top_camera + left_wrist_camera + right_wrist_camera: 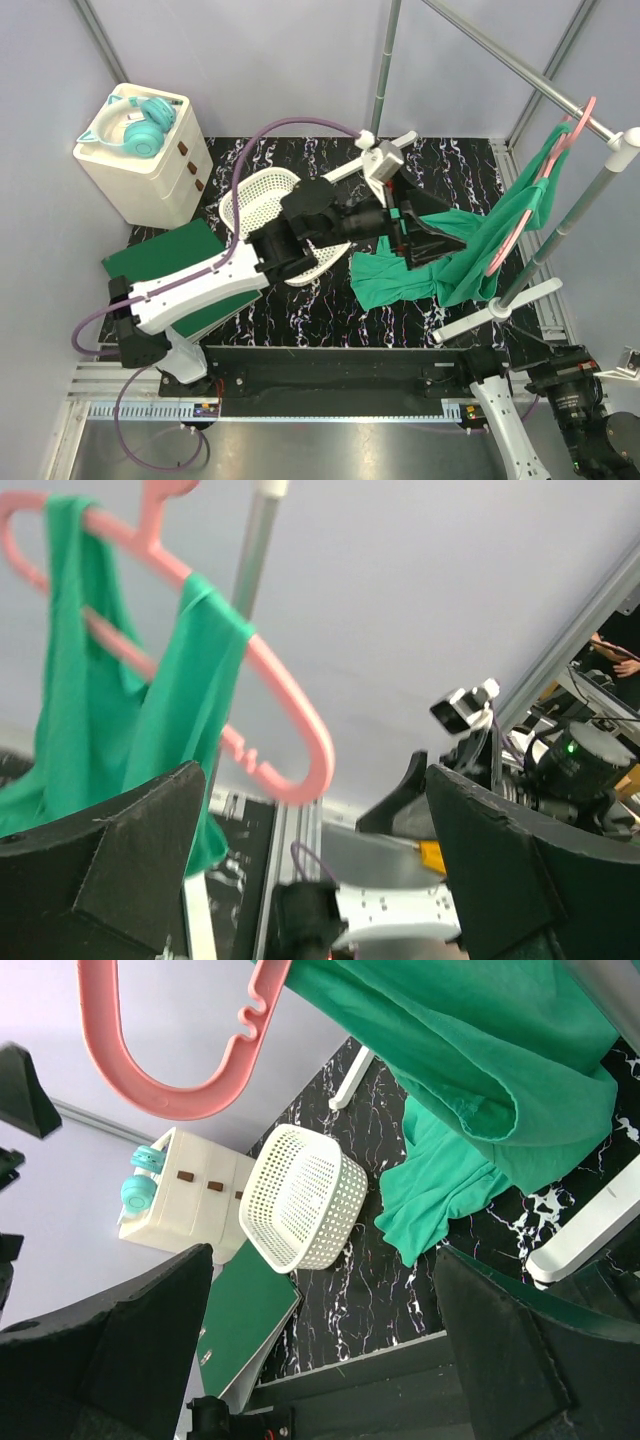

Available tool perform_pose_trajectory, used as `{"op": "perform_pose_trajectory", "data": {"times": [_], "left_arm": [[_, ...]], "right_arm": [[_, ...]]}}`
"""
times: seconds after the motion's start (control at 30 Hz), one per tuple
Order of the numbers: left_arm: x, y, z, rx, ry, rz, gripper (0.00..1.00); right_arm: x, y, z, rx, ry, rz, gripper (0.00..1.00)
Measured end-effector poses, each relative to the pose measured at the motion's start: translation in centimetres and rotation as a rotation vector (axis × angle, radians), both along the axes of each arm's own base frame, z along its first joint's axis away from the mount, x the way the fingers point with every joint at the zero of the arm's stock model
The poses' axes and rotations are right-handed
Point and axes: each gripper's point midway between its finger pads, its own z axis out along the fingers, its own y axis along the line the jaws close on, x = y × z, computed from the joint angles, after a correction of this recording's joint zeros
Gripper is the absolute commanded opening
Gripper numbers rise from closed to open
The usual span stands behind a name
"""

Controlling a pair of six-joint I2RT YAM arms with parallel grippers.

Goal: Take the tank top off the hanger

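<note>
Right of the overhead frame, the tank top [485, 245] hangs on the hanger [295, 735] from a rail [500, 50], hem pooled on the table [320, 322]; the left gripper [315, 770], beside it, gapes empty; the right gripper [322, 1255] is likewise spread, holding nothing.

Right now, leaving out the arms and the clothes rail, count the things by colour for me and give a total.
Green: 2, the tank top and the folder
Turquoise: 1, the headphones
Pink: 1, the hanger
White: 2, the basket and the drawer unit
Total: 6
</note>
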Motion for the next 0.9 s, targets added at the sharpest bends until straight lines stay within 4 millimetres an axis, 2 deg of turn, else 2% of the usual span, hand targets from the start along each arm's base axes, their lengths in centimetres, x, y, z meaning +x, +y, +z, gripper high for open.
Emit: {"op": "perform_pose_trajectory", "data": {"times": [0.13, 0.33, 0.63, 0.8, 0.83, 0.9], "left_arm": [[-0.7, -3.4, 0.8, -0.002, -0.06, -0.012, 0.96], [-0.9, -7.8, -0.6, 0.049, -0.141, 0.029, 0.94], [2.0, -11.1, -4.2, 0.128, -0.169, 0.15, 0.9], [3.8, -12.0, -6.6, 0.182, -0.159, 0.224, 0.72], [4.0, -12.1, -6.9, 0.192, -0.157, 0.236, 0.63], [4.5, -12.2, -7.3, 0.202, -0.156, 0.259, 0.54]], "right_arm": [[-0.1, 0.2, -0.1, -0.01, 0.001, 0.012, 0.99], [-0.5, 0.9, -0.3, -0.045, 0.003, 0.067, 1.0], [-0.6, 1.2, -0.4, -0.072, 0.001, 0.094, 1.0], [-0.7, 1.2, -0.3, -0.077, -0.005, 0.092, 1.0], [-0.7, 1.1, -0.3, -0.077, -0.007, 0.091, 1.0], [-0.8, 1.1, -0.2, -0.077, -0.011, 0.091, 1.0]]}}
